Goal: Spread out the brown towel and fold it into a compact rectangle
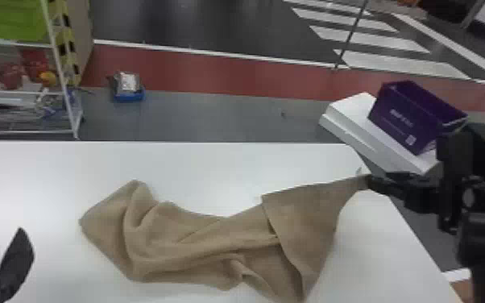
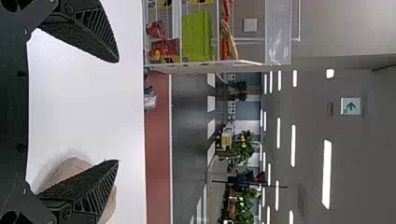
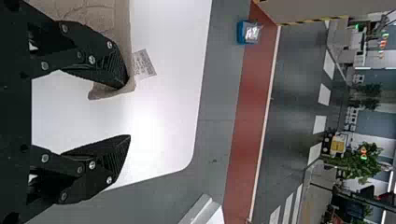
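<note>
The brown towel (image 1: 197, 241) lies rumpled on the white table, its right part folded over in a flap whose corner reaches my right gripper (image 1: 374, 183). In the right wrist view, my right gripper (image 3: 127, 109) stands open, and the corner of the towel (image 3: 88, 16) with a white tag (image 3: 144, 64) is against one finger, not between the two. My left gripper (image 1: 16, 260) is left of the towel, apart from it. The left wrist view shows my left gripper (image 2: 117, 112) open with nothing between its fingers; part of the towel (image 2: 70, 169) is behind one finger.
Beyond the right corner of the white table (image 1: 213, 173) a purple box (image 1: 411, 117) stands on a white stand (image 1: 358, 125). A wire shelf (image 1: 20, 131) is at the far left, and a blue tray (image 1: 129, 94) lies on the floor.
</note>
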Tool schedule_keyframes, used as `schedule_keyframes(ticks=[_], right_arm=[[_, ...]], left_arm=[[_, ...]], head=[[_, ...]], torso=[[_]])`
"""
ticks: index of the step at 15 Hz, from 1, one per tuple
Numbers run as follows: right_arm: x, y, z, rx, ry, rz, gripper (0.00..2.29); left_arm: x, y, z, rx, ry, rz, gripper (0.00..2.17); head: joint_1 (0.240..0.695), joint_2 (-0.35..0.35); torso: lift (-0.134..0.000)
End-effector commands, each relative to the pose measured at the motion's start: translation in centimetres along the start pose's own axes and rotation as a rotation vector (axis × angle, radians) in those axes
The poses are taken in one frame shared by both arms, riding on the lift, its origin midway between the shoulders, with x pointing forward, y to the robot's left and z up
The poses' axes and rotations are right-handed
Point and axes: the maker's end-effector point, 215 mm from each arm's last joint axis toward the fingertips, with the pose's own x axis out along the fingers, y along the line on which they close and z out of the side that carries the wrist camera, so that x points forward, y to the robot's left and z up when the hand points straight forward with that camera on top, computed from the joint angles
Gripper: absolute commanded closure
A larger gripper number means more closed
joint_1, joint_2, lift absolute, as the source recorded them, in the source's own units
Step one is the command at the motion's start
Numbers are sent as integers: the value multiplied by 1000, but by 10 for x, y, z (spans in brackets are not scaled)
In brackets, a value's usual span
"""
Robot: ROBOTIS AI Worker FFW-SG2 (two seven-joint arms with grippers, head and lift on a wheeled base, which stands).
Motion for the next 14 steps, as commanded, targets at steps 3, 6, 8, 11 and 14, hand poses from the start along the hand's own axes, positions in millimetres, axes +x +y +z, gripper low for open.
schedule_keyframes(ticks=[3, 6, 8, 11, 14], right_arm=[[0, -20, -28, -95, 109, -97, 39], [9, -16, -40, -199, 177, -128, 39], [12, -18, -40, -322, 218, -180, 43], [13, 0, -26, -297, 161, -123, 63], [22, 63, 10, -296, 6, 92, 90]], left_arm=[[1, -1, 1, -2, -2, 0, 124], [2, -4, 2, -2, -5, -5, 124], [2, -3, 3, -1, -6, -4, 124], [1, -2, 5, 1, -7, 0, 124], [1, -5, 5, 4, -7, -4, 124]], head=[[695, -323], [695, -339], [695, -342], [695, -343], [695, -311]], torso=[[-124], [-124], [-124], [-124], [-124]])
